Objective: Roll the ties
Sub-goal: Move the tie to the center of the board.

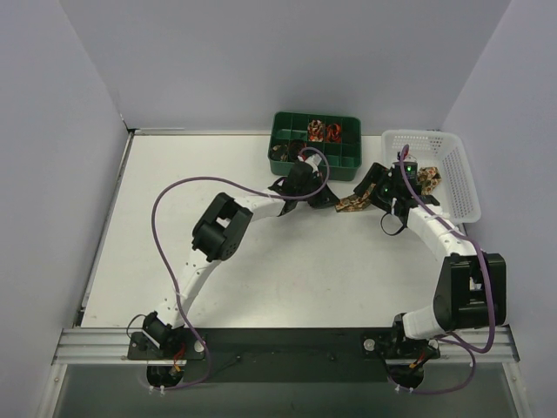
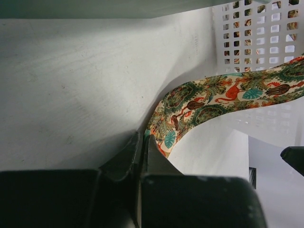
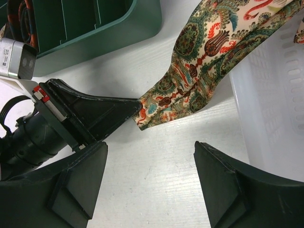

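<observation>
While our left pincer clenched one end of the tie near the white basket, our right pincer hung released above the bench.

I count one long tie, two coiled ties for certain in one green tray, and one white basket. My left gripper and right gripper make two, and the purple cables number two.
</observation>
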